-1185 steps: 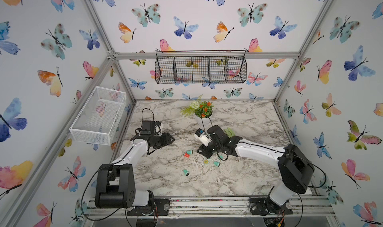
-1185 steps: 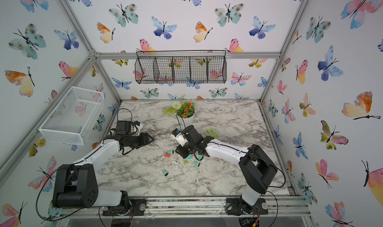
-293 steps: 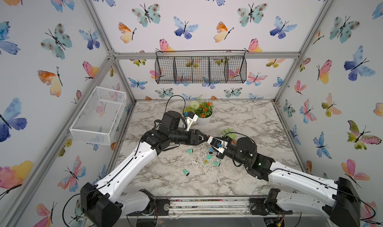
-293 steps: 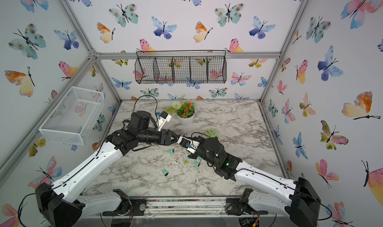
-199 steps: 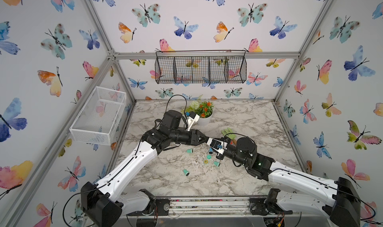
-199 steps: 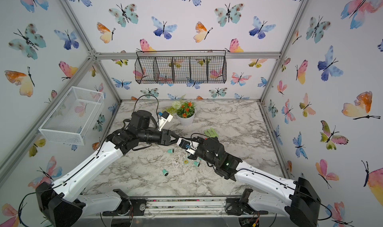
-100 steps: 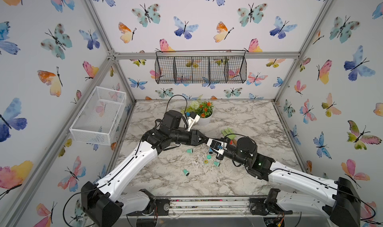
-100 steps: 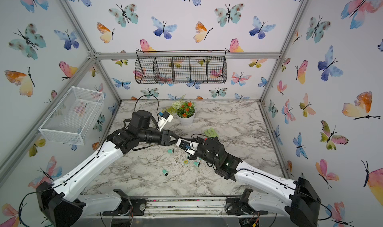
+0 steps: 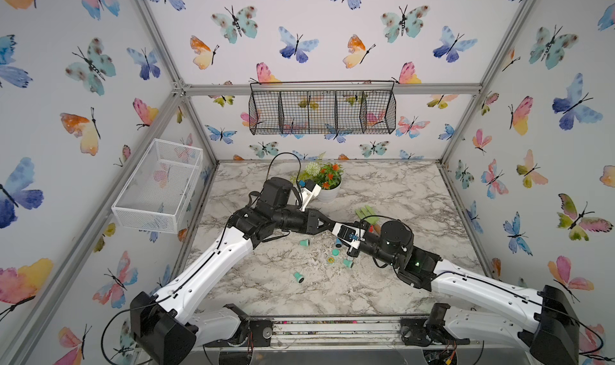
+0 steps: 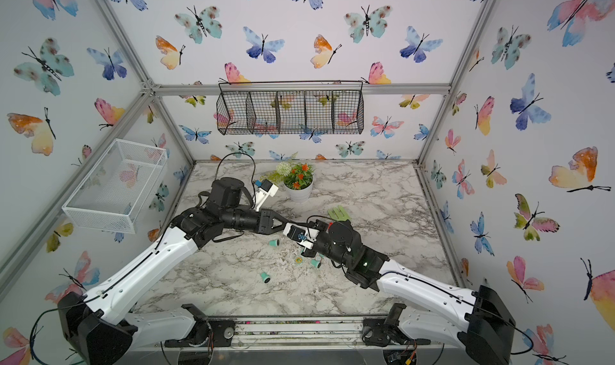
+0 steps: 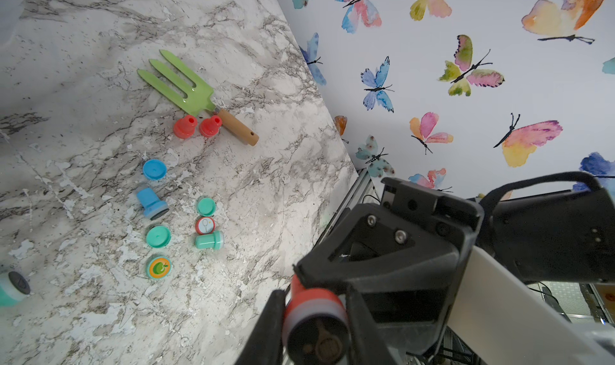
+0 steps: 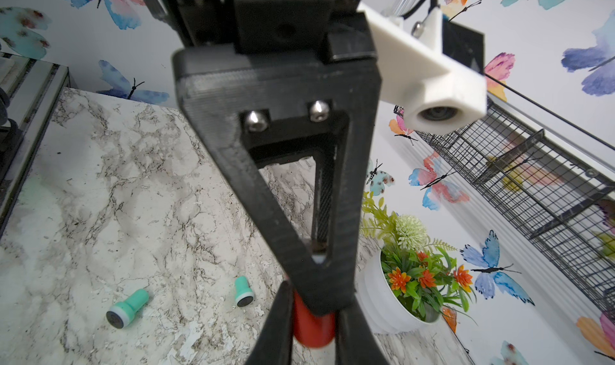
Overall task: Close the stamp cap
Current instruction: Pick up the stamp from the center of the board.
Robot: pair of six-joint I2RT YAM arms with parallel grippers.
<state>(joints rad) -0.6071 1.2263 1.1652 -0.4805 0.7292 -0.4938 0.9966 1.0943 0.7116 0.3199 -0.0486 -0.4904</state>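
Stamp [image 11: 314, 316] is up in the air over the middle of the marble table [image 9: 382, 193], and I've got both sets of jaws on it! My left gripper [image 11: 312, 346] is clamped across the head end, fingers either side of the white band. My right gripper [image 12: 311, 345] is clenched on the red handle end. We meet tip to tip, and in both top views my arms hide the stamp itself.

Now the line that matters. In a top view my left arm reaches toward four o'clock, my right comes back toward ten, and the stamp's long axis lies along that same line. Handle toward four, bare dark printing face toward ten, staring straight up my left wrist. No cap on it!

A red-rimmed cap [image 11: 205, 225], the likely match, lies flat on the marble among teal caps [image 11: 158, 236]; that cluster sits at about six o'clock from the meeting point.

My read: the cap must go onto the ten o'clock end, and my left jaws crowd that end. Right has the handle, but left should keep hold; right should let go and fetch. Risk: a twist as one grip frees.
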